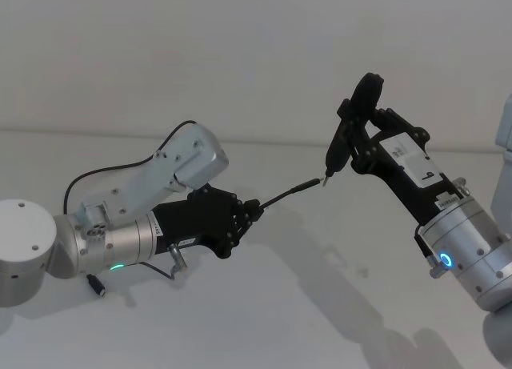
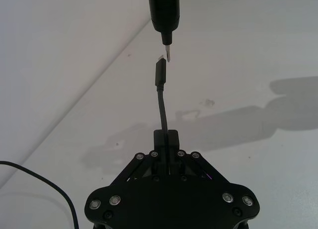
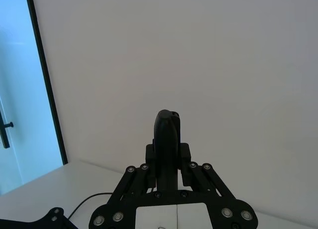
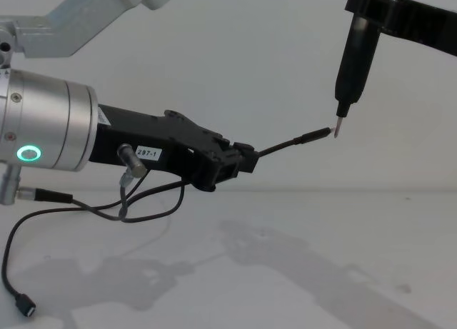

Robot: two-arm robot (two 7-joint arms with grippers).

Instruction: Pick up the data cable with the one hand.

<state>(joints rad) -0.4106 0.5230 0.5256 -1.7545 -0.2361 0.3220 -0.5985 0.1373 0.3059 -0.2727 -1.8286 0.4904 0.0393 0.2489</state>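
Cable [image 4: 285, 143] juts from the left tool [image 4: 239, 161], which is clamped on it above the white table [image 4: 285, 272]. Its plug tip sits just beside the pen [image 4: 351, 65] gripped by the right tool [image 1: 352, 137]. Loose wire [image 4: 21, 304] trails on the table below.

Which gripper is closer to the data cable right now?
Left. The left gripper is shut on the data cable, plug pointing right. The right gripper is held above and to the right, gripping a pen-like tool whose tip nearly meets the plug.
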